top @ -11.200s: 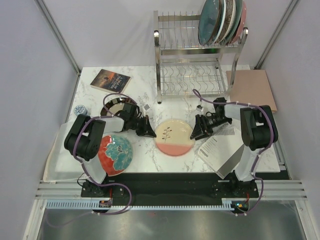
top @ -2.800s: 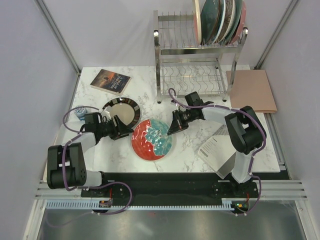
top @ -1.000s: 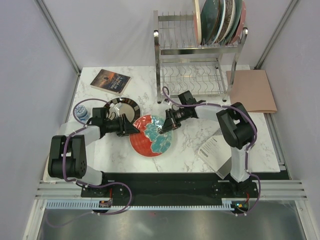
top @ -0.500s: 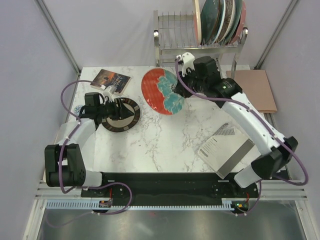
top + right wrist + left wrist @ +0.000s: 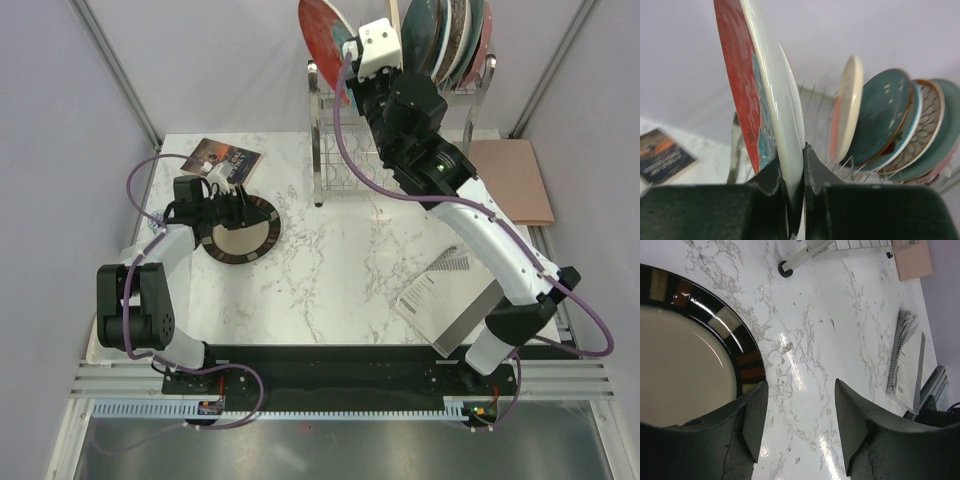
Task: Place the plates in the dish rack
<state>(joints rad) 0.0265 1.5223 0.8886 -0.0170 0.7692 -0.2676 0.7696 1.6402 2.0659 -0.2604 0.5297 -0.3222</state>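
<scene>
Task state: partly done. Several plates (image 5: 448, 38) stand on edge in the right-hand slots of the upper tier of the dish rack (image 5: 330, 130). They overlap, so the count cannot be fixed; at least four are made out in the right wrist view. The lower tier appears to hold nothing.

In hand: the red plate (image 5: 742, 85), carried by the right arm. It is held nearly upright, tipped a little, above the left end of the upper tier and not yet seated. Free prongs are seen between it and the racked plates.

Left to do: seating of the red plate, then the brown plate (image 5: 241, 231), which lies flat on the desk (image 5: 360, 270) at far left, well apart from the rack.

Right arm: stretched from its near-right base up and far, with the wrist raised level with the rack top. The right pincer (image 5: 793, 167) is clamped on the lower rim of the red plate, one finger on each face.

Left arm: kept low, with the forearm laid towards far left. The left pincer (image 5: 800, 415) is parted, with bare desk between its fingers. One finger overlaps the rim of the brown plate, and nothing is gripped.
</scene>
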